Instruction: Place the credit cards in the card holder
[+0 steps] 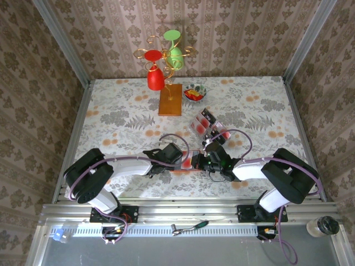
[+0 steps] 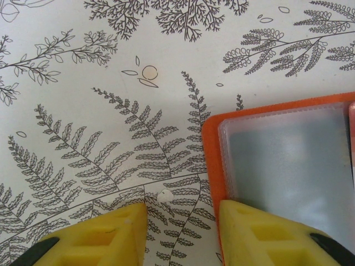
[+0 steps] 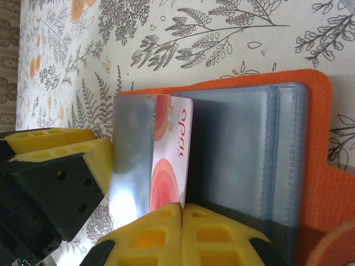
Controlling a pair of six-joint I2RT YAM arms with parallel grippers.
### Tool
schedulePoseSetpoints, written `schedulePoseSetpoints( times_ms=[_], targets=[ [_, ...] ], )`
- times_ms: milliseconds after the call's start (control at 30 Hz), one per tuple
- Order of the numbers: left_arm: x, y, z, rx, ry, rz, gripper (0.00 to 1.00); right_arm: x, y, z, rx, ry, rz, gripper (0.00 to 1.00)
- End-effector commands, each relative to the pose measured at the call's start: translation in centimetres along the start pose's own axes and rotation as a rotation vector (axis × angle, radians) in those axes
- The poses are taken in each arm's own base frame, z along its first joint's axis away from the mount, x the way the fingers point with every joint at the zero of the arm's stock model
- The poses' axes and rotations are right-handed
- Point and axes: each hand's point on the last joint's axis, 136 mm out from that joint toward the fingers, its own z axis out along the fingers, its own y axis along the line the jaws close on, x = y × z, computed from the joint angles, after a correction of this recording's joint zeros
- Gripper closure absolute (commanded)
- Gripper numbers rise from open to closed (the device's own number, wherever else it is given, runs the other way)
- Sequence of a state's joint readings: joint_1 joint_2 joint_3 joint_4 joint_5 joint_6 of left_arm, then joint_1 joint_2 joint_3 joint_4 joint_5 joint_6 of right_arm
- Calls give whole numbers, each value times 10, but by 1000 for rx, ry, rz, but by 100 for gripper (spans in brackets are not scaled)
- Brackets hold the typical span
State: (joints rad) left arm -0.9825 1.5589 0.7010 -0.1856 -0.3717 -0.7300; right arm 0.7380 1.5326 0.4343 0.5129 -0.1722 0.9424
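The orange card holder (image 1: 187,165) lies open on the flowered table between the two arms, its clear sleeves (image 3: 238,149) facing up. My right gripper (image 3: 182,209) is shut on a pale credit card with red blotches (image 3: 171,160). That card is held at a slant with its far end inside a sleeve of the card holder (image 3: 319,138). My left gripper (image 2: 183,221) is open at the holder's left edge (image 2: 213,144). Its right finger (image 2: 266,233) rests on the holder, and the left finger (image 2: 105,235) is over bare cloth. More cards lie in a clear tray (image 1: 203,123) behind the holder.
A wooden stand (image 1: 170,100) with a red glass (image 1: 155,77) and a green glass (image 1: 175,54) is at the back centre. A small bowl (image 1: 194,92) sits to its right. The two arms meet close together at the holder, and patterned walls enclose the table.
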Motion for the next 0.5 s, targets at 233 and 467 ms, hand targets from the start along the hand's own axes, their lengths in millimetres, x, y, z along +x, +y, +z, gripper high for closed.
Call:
schedulePoseSetpoints(
  times_ms=[233, 467],
  targets=[
    [19, 7, 5, -40, 65, 38, 60, 24, -20, 1, 66, 90, -10, 100],
    [18, 6, 5, -38, 63, 36, 60, 26, -20, 5, 68, 109, -6, 100]
  ],
)
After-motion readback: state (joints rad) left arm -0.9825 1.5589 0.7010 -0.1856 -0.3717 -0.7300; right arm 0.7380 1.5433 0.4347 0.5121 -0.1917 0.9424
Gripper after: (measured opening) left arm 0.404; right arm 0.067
